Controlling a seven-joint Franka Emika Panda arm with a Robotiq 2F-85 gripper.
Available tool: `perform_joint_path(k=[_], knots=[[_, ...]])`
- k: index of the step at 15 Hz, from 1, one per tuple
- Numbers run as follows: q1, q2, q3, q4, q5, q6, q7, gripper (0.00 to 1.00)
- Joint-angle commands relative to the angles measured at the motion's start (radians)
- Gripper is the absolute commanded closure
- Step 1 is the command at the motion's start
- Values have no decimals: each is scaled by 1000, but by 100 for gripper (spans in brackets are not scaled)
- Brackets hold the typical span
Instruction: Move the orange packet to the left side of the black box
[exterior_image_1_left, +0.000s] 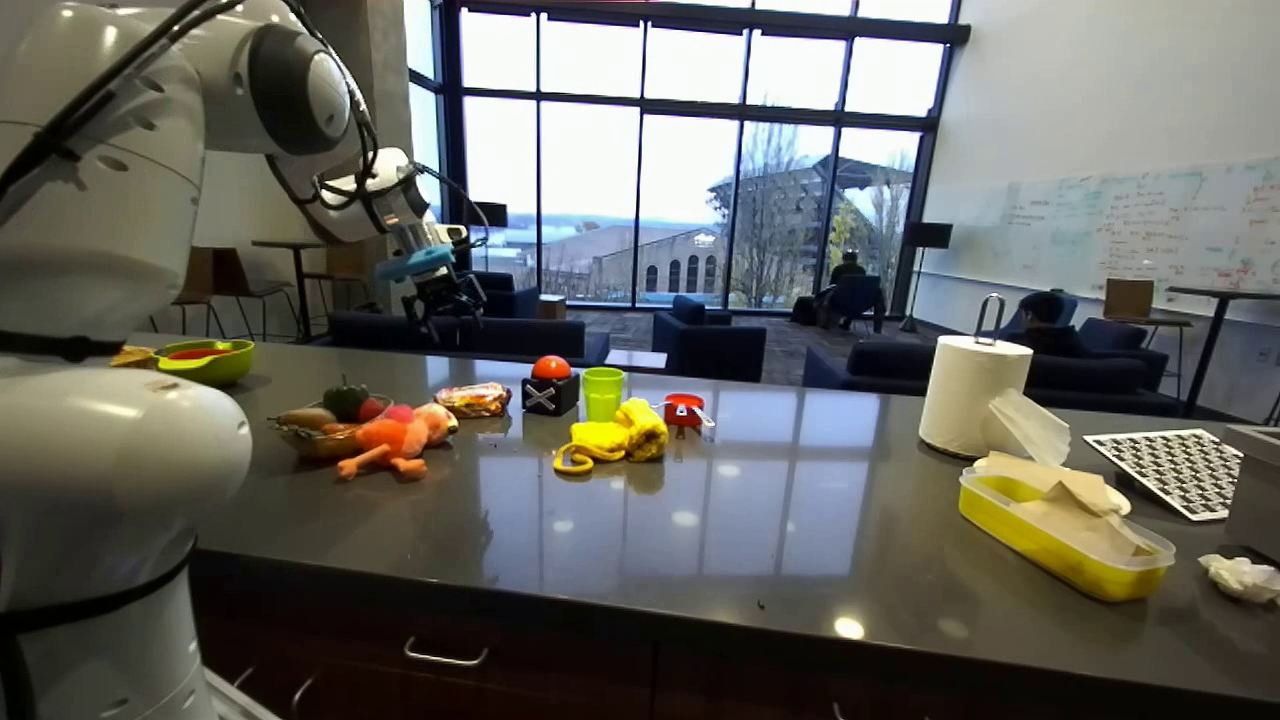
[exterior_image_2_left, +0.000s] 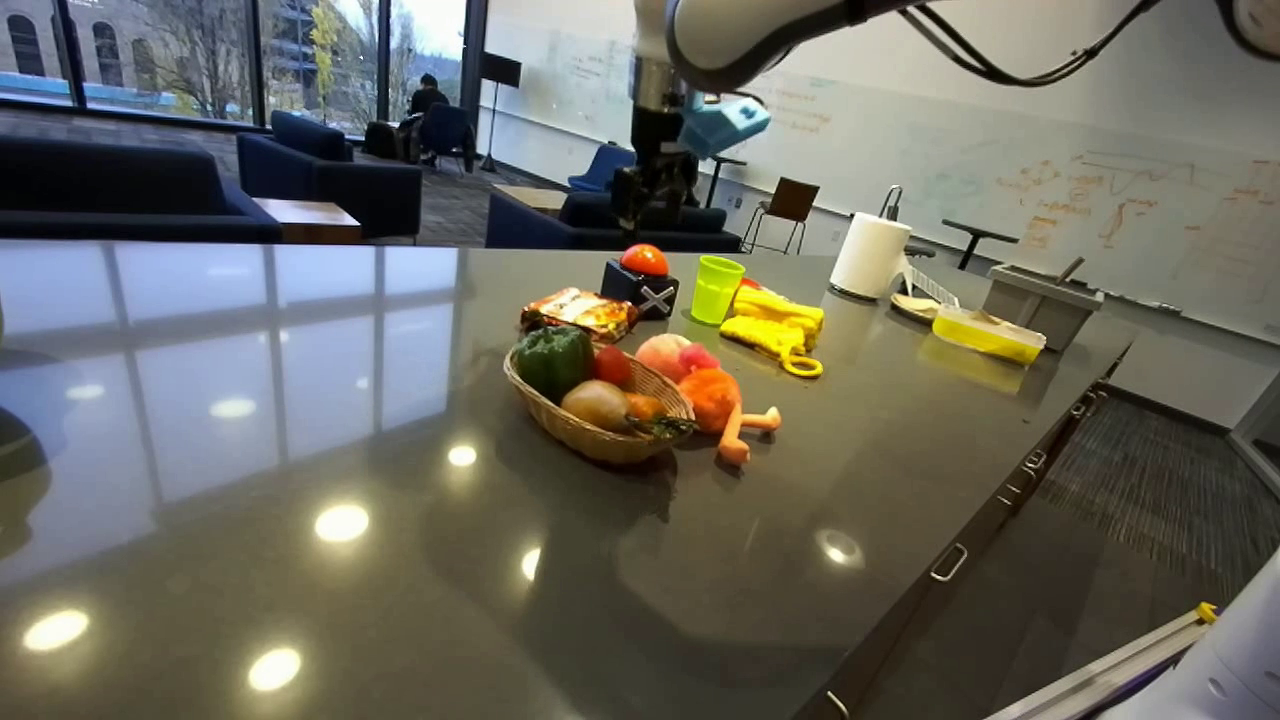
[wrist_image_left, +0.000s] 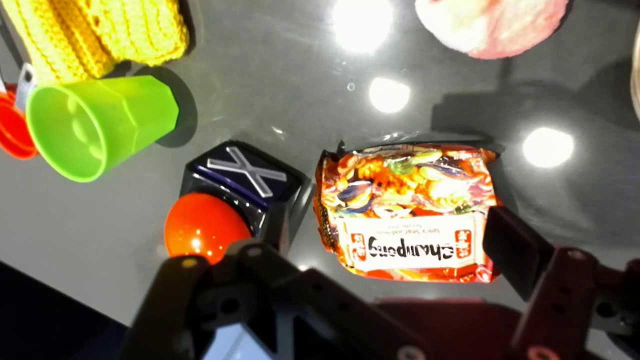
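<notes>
The orange packet (exterior_image_1_left: 475, 400) lies flat on the dark counter, left of the black box (exterior_image_1_left: 550, 395) in an exterior view. Packet (exterior_image_2_left: 580, 313) and box (exterior_image_2_left: 630, 288) also stand close together in an exterior view. The box bears an X mark and an orange-red dome. In the wrist view the packet (wrist_image_left: 407, 215) lies right of the box (wrist_image_left: 240, 175) with a narrow gap. My gripper (wrist_image_left: 392, 235) is open and empty, its fingers spread to either side of the packet's image. In both exterior views the gripper (exterior_image_1_left: 440, 305) (exterior_image_2_left: 650, 200) hangs above the counter, apart from packet and box.
A green cup (wrist_image_left: 105, 122) and yellow knitted toy (wrist_image_left: 100, 35) stand beside the box. A basket of toy vegetables (exterior_image_2_left: 600, 440) and an orange plush toy (exterior_image_2_left: 712, 400) lie near the packet. A red pan (exterior_image_1_left: 685, 408) and paper-towel roll (exterior_image_1_left: 975, 390) stand farther along.
</notes>
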Motion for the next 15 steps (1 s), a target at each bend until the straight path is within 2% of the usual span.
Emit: perform_joint_path(k=[1,5,11,12,15], knots=[[-38,-110,4,-94,129,-27,-6,0],[-62,-190,6,-161,236,-38,4,0],[-78,-340,10,-317,306,-23,35,0],[-72,-250,12,-224,277,-37,24,0],[-76,-303,16,-275,283,-37,29,0]])
